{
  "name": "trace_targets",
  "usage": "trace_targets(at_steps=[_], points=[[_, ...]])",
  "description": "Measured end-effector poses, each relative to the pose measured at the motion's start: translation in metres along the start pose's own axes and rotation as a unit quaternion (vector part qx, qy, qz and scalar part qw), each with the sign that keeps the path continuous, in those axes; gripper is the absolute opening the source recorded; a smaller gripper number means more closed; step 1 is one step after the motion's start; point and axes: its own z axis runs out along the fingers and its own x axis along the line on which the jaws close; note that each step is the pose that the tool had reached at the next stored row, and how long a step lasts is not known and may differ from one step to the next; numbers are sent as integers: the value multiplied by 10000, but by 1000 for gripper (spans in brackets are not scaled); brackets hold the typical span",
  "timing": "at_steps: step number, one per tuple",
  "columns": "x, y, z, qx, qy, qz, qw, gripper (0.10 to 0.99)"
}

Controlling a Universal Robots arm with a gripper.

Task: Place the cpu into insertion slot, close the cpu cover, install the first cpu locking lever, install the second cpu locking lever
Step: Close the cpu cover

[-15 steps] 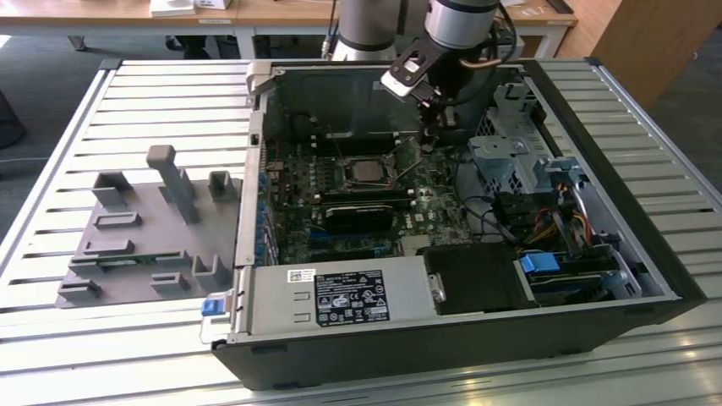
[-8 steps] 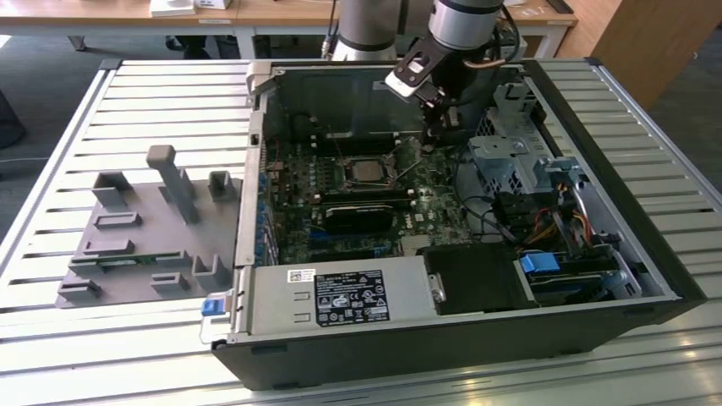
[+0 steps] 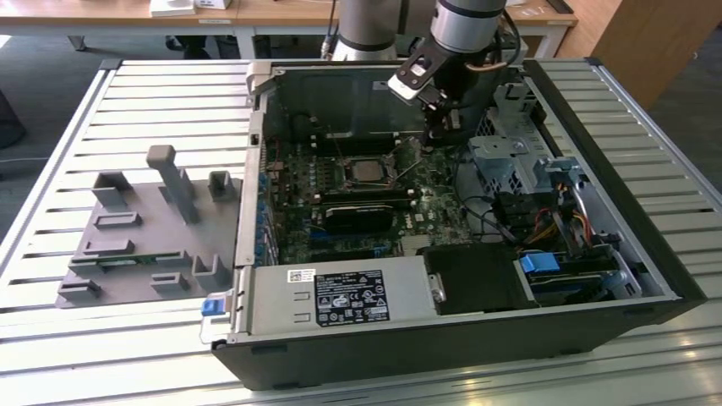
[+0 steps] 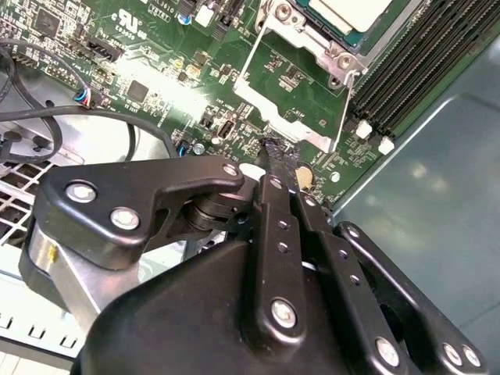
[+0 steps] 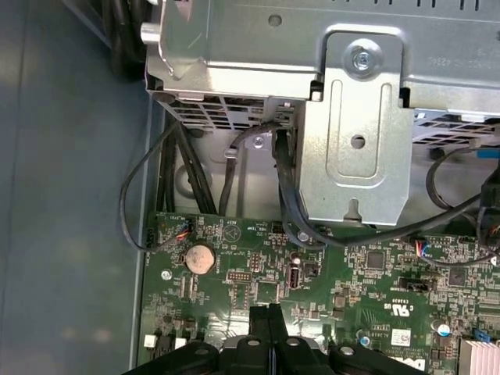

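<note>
The cpu [image 3: 367,172] lies silver side up in the insertion slot [image 3: 343,163] on the green motherboard inside the open case. In the second wrist view the cpu [image 4: 351,12] sits in the slot's metal rim [image 4: 312,43]. The cpu cover [image 4: 312,137], a thin silvery frame, stands swung up off the slot. A thin wire locking lever [image 4: 344,109] runs beside it, also raised. My gripper [image 3: 442,128] hangs to the exterior view's right of the slot. Its black fingers [image 4: 275,168] are pressed together with nothing between them, just off the cover's free edge.
A grey fixture plate [image 3: 147,228] with posts lies on the slatted table at the exterior view's left. In the case are a power supply [image 3: 327,296], a drive cage [image 3: 508,161], black cables [image 5: 285,195], a steel bracket [image 5: 359,148], memory slots [image 4: 414,62] and a coin battery [image 5: 199,258].
</note>
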Motion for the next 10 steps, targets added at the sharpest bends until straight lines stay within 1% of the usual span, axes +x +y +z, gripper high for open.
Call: trace_targets(at_steps=[3,7,10], points=[[5,3,34,3,-14,0,10000,106],[5,3,68,5,-16,0,10000,106],[6,-23,76,6,-16,0,10000,106]])
